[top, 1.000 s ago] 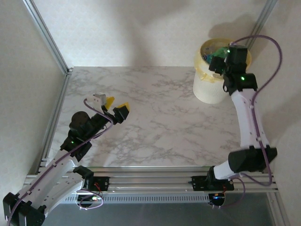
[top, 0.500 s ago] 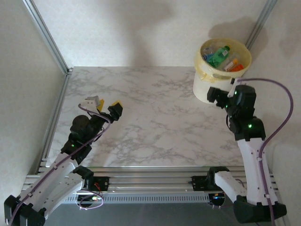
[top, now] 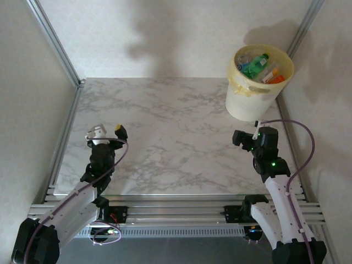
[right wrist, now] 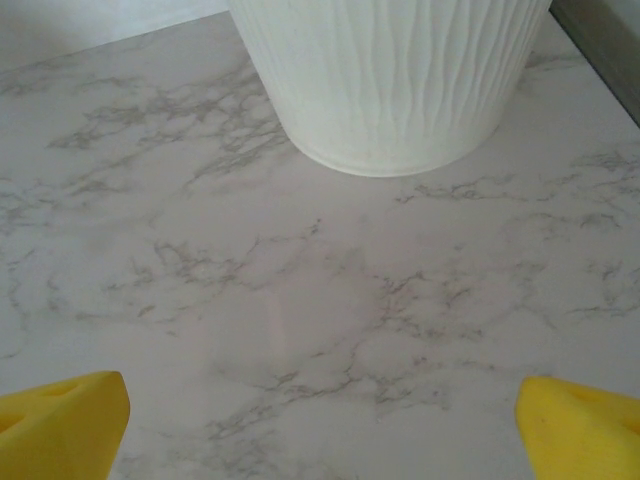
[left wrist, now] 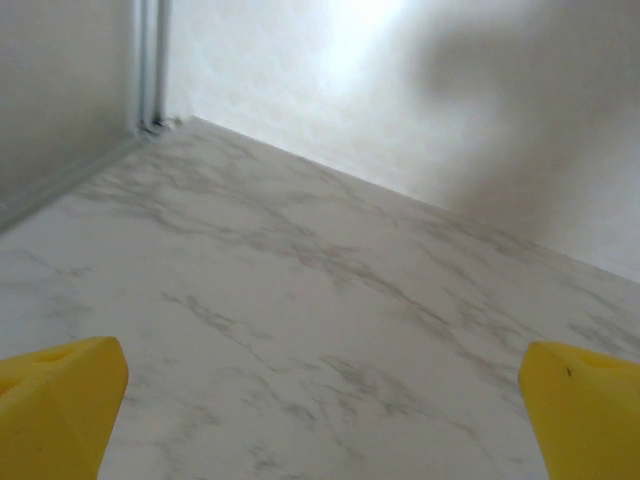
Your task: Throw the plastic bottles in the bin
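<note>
Several bottles (top: 256,66) fill the one-o'clock bin (top: 242,107); left gripper (top: 108,131) and right gripper (right wrist: 320,425) gape empty. Looks done, just park.

From my right wrist, the bin (right wrist: 390,80) runs off the top edge, leaving just its lower ribbed wall. From above, the plastic bottles (top: 257,67) inside it overlap, half hidden by the rim, and are too small to count or read. My left hand (left wrist: 322,405) and right hand (right wrist: 320,422) are cropped to yellow fingertip corners at the bottom edge.
</note>
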You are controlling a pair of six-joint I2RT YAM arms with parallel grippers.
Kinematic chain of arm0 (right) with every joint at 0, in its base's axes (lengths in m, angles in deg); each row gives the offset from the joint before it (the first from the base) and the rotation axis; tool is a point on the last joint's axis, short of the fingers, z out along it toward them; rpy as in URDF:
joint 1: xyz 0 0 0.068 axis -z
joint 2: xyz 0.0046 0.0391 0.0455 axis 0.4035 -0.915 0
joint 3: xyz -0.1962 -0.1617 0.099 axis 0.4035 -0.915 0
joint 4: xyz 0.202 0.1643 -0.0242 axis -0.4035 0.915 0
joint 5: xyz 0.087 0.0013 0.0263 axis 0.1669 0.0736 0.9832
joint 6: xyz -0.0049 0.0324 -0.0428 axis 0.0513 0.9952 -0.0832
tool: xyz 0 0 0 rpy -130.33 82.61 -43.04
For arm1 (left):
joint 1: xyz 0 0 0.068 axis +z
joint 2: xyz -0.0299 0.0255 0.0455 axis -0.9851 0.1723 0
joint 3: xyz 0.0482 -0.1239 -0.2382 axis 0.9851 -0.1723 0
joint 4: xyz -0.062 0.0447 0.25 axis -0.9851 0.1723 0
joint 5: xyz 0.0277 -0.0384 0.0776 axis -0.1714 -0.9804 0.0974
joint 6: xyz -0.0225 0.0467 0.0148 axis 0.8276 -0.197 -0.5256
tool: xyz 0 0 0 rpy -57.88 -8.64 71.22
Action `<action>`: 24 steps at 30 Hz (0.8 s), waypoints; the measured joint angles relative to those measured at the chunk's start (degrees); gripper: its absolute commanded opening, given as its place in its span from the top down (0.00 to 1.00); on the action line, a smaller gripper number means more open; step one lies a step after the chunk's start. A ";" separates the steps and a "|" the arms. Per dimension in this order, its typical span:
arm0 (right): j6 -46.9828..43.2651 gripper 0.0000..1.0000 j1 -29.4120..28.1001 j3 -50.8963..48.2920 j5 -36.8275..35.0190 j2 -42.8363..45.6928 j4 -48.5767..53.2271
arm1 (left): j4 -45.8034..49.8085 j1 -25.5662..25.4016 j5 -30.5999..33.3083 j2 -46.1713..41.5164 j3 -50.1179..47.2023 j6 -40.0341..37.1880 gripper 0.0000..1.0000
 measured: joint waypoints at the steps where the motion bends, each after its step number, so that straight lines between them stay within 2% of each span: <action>1: -0.35 0.01 0.00 -1.46 -0.48 0.00 -2.34 | -2.21 0.26 0.87 0.26 -0.96 -1.40 0.00; 5: -2.08 0.01 0.00 -7.48 -2.10 0.17 -12.04 | -10.05 2.45 3.23 2.71 -3.74 -6.60 0.00; 10: -4.24 0.01 0.00 -13.22 -4.59 -1.79 -21.92 | -20.41 6.49 2.19 9.62 -6.91 -10.05 0.00; 15: -6.56 0.01 0.00 -17.66 -6.45 -4.66 -33.00 | -32.87 11.17 -3.58 21.49 -10.80 -11.28 0.00; 20: -10.64 0.01 0.02 -23.23 -6.36 -8.59 -46.80 | -41.81 12.13 -10.38 30.73 -9.81 -13.42 0.00; 24: -12.00 0.01 0.00 -25.92 -5.31 -16.17 -57.83 | -48.85 13.22 -14.36 38.05 -9.14 -14.53 0.00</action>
